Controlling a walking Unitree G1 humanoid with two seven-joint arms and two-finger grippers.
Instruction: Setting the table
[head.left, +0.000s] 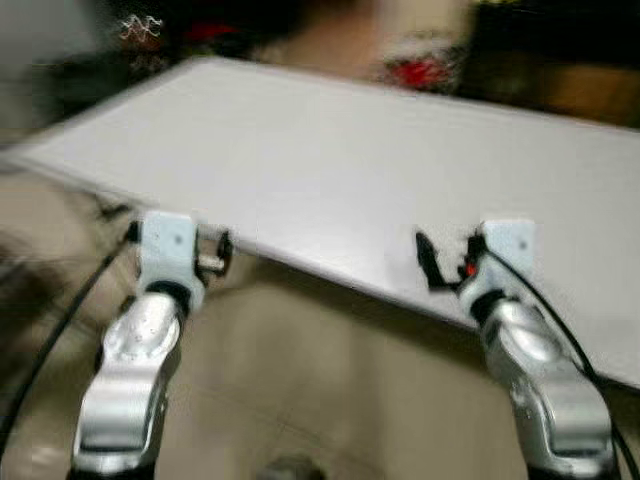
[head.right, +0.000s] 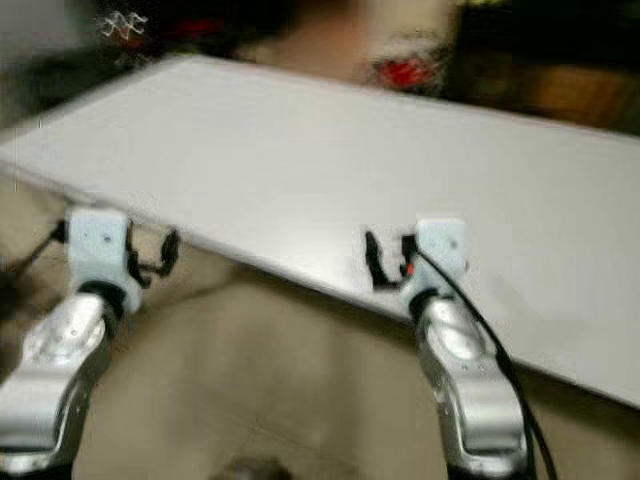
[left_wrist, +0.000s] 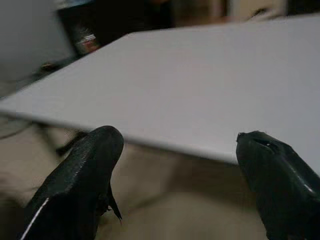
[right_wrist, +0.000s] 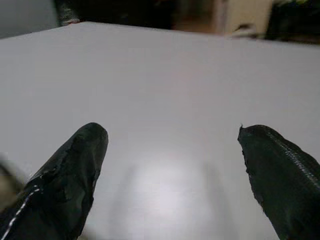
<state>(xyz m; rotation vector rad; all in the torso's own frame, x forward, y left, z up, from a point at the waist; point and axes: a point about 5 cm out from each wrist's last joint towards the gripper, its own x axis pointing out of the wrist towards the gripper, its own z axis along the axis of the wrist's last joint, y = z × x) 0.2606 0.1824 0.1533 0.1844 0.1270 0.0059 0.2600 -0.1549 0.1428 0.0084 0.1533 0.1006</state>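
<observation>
A large bare white table (head.left: 330, 160) slants across the blurred head views. My left gripper (head.left: 222, 252) is held just short of the table's near edge, over the beige floor, and its fingers (left_wrist: 95, 155) stand wide apart with nothing between them. My right gripper (head.left: 438, 262) reaches over the near edge of the tabletop. It is open too, and bare white tabletop (right_wrist: 170, 100) shows between its black fingers (right_wrist: 82, 155).
Beige floor (head.left: 320, 380) lies between me and the table. Beyond the far edge there is dark, blurred clutter with a red thing (head.left: 415, 72) in it. A black cable (head.left: 60, 320) runs along my left arm.
</observation>
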